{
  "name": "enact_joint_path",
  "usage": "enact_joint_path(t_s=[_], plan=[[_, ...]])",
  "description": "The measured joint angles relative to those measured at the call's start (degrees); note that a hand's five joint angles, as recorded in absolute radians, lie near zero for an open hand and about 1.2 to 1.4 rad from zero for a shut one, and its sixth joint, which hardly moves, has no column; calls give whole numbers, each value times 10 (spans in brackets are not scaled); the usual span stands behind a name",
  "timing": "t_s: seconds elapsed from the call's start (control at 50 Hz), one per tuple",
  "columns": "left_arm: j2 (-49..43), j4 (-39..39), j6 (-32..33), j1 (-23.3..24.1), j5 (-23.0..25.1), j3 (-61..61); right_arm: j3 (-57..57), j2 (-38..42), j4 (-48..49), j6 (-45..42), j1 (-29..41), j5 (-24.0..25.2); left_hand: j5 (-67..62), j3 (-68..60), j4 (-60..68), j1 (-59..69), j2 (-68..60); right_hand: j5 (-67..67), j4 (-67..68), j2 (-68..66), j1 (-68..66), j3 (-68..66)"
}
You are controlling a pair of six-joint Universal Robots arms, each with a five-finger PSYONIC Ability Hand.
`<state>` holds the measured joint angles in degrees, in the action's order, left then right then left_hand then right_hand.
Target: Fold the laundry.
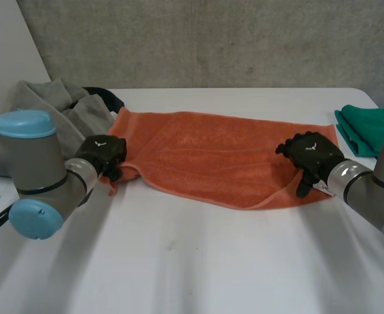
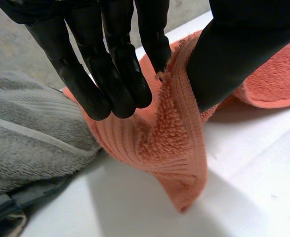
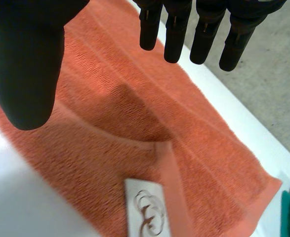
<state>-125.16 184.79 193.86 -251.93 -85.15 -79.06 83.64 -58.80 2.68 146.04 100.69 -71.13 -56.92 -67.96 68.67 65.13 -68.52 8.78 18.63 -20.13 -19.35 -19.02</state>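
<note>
Towel (image 1: 205,157) looks folded once, with more folds left. Left hand (image 1: 103,152) pinches its left corner; right hand (image 1: 309,156) is spread open over its right end, empty. Grey pile (image 1: 54,104) lies unfolded, far left.

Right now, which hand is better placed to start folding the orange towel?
Left. The left hand pinches an end of the orange towel between fingers and thumb; the right hand is open above the other end, gripping nothing.
</note>
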Motion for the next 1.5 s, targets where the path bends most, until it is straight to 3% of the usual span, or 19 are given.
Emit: enact_joint_path(t_s=[0.14, 0.32, 0.46, 0.56, 0.68, 0.72, 0.94, 1.02, 1.08, 1.18, 1.26, 1.36, 1.4, 1.42, 1.46, 1.5], plan=[[13, 23, 1, -3, -1, -13, -85, 35, -27, 3, -7, 4, 0, 0, 0, 0, 0, 90, 89, -64, -82, -83], [21, 32, 3, -5, 0, -20, -254, 135, -208, -82, -28, 10, 0, 0, 0, 0, 0, 116, 114, -96, -104, -107], [21, 37, 3, -6, 1, -19, -303, 184, -277, -125, -37, 8, 0, 0, 0, 0, 0, 80, 93, -79, -92, -93], [21, 38, 3, -7, 1, -18, -300, 196, -266, -129, -40, 7, 0, 0, 0, 0, 0, 121, 123, -108, -123, -120], [24, 38, 2, -8, 0, -19, -280, 190, -235, -121, -44, 2, 0, 0, 0, 0, 0, 464, 472, -450, -187, -466], [25, 38, 2, -9, 0, -20, -267, 181, -221, -113, -46, -1, 0, 0, 0, 0, 0, 486, 494, -459, -187, -485], [44, 35, 1, -9, 1, -33, -179, 105, -157, -64, -54, -3, 0, 0, 0, 0, 0, 494, 496, -459, -187, -487], [58, 36, 2, -7, 3, -46, -156, 79, -170, -59, -60, -1, 0, 0, 0, 0, 0, 397, 398, -377, -351, -393], [65, 38, 2, -4, 7, -54, -148, 72, -186, -58, -62, 5, 0, 0, 0, 0, 0, 327, 331, -314, -316, -326], [70, 43, 3, 1, 13, -61, -142, 80, -200, -58, -58, 17, 0, 0, 0, 0, 0, 145, 155, -140, -143, -153], [69, 46, 3, 1, 14, -62, -137, 92, -187, -58, -54, 23, 0, 0, 0, 0, 0, 115, 129, -112, -123, -125], [69, 47, 2, -3, 15, -62, -123, 101, -156, -62, -51, 28, 0, 0, 0, 0, 0, 159, 160, -145, -156, -157], [69, 46, 2, -5, 15, -62, -117, 102, -146, -66, -51, 29, 0, 0, 0, 0, 0, 268, 269, -257, -263, -266], [69, 46, 2, -7, 15, -62, -112, 102, -140, -68, -51, 29, 0, 0, 0, 0, 0, 374, 376, -377, -373, -372], [69, 45, 3, -8, 15, -62, -103, 98, -133, -72, -52, 29, 0, 0, 0, 0, 0, 465, 472, -461, -436, -466], [71, 43, 3, -8, 15, -64, -94, 90, -127, -72, -54, 30, 0, 0, 0, 0, 0, 474, 492, -472, -436, -484]])
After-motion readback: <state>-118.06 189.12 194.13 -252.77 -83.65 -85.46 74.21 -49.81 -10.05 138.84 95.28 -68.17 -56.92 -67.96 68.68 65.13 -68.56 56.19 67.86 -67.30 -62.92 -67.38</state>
